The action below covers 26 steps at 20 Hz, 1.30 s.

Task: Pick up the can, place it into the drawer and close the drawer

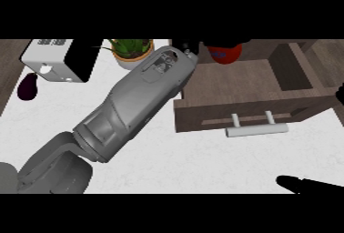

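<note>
The red can [224, 54] is upright over the back left corner of the open wooden drawer [232, 84]. My left forearm reaches from the lower left up to it, and my left hand [189, 46] is at the can's left side, with dark fingers curled over its top. Much of that hand is cut off by the view's top edge. The drawer stands pulled out, its white bar handle [258, 130] facing me. My right hand [302, 184] rests low at the right edge with its fingers straight, holding nothing.
A white and black appliance [57, 59] stands at the back left, with a dark purple eggplant [27, 87] beside it. A potted plant [131, 50] sits just left of my left wrist. The white counter [201, 159] stretches in front of the drawer.
</note>
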### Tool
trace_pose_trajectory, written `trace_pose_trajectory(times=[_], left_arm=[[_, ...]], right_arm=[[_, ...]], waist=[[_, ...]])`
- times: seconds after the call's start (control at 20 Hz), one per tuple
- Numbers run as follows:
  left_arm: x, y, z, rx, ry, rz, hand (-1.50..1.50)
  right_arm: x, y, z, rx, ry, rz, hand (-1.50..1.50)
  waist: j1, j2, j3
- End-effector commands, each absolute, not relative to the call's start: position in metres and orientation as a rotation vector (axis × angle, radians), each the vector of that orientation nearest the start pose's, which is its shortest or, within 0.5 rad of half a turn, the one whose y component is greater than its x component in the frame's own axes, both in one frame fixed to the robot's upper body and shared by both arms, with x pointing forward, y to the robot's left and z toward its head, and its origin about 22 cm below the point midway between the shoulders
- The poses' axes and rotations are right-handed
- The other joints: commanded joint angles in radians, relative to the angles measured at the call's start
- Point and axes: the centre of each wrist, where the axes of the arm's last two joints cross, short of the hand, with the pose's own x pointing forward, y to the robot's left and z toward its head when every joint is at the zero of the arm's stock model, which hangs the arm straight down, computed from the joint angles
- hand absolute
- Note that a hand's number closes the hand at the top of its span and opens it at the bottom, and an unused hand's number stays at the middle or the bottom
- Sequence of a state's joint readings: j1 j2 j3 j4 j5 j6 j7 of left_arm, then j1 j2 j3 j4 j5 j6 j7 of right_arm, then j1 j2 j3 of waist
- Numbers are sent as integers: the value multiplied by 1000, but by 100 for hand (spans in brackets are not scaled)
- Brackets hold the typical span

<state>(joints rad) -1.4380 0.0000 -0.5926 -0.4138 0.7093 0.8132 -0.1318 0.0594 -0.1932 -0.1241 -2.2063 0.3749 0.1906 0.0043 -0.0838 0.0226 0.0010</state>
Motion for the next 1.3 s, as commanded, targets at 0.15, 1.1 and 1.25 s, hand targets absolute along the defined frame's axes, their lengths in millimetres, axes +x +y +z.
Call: trace_pose_trajectory(times=[0.15, 1.1, 1.25], left_arm=[[426, -21, 197, 241, -1818, -42, -150], [419, 22, 221, 222, -1781, -45, -150], [418, 45, 201, 228, -1780, -72, -150]], right_arm=[[196, -259, 148, -810, -1911, 792, -150], [299, -244, 46, -1040, -1679, 906, -150], [318, -234, 30, -1090, -1659, 908, -150]], waist=[[48, -12, -1], [120, -31, 0], [137, -28, -1]])
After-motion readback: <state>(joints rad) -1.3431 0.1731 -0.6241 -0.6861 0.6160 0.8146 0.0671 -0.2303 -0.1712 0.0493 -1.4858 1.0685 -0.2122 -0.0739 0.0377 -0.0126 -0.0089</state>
